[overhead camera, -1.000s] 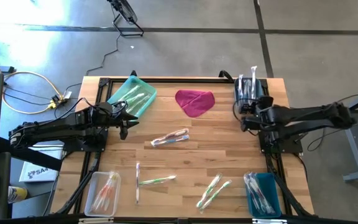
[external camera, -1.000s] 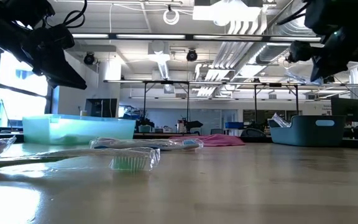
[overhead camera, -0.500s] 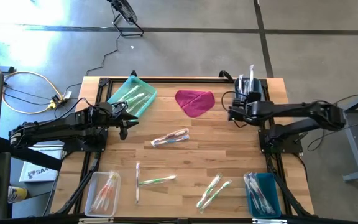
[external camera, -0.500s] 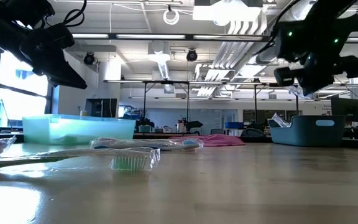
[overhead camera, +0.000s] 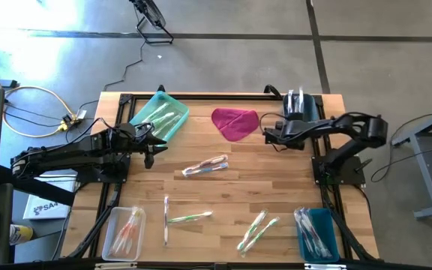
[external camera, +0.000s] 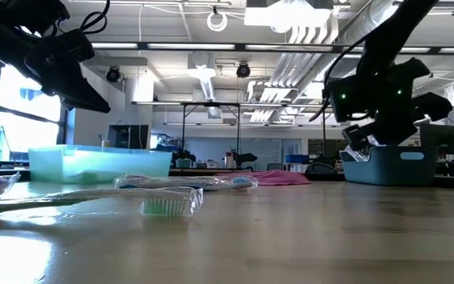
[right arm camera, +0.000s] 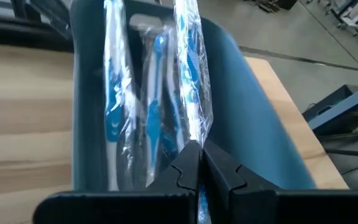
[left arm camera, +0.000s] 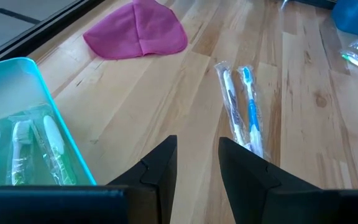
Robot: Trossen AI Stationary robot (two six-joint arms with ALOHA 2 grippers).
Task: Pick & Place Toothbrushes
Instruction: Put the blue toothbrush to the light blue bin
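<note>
My right gripper (right arm camera: 199, 149) is shut on a blue toothbrush in a clear wrapper (right arm camera: 188, 74). It hangs over the near end of the dark blue bin (overhead camera: 304, 105) at the far right, low at that bin's left in the low view (external camera: 362, 136). Several wrapped blue brushes (right arm camera: 114, 118) lie in the bin. My left gripper (left arm camera: 197, 162) hovers open and empty beside the teal bin (overhead camera: 160, 116), short of a wrapped pair (left arm camera: 241, 106) lying flat mid-table. More toothbrushes (overhead camera: 188, 217) lie loose near the front. My right gripper pinches the wrapped toothbrush near one end (right arm camera: 197, 140) between its two fingers. The brush runs on ahead of the fingertips, along the fingers, out over the inside of the dark blue bin. Whether its far end touches the brushes below, I cannot tell.
A magenta cloth (overhead camera: 235, 122) lies just left of the right gripper. A clear bin (overhead camera: 124, 231) with brushes stands at the near left, a blue bin (overhead camera: 317, 232) with brushes at the near right. Two more wrapped brushes (overhead camera: 256, 231) lie near the front right.
My right gripper has come down from high above the far right bin and shifted toward the table's left, rolling as it went, still shut on the toothbrush, which now hangs low over the bin.
</note>
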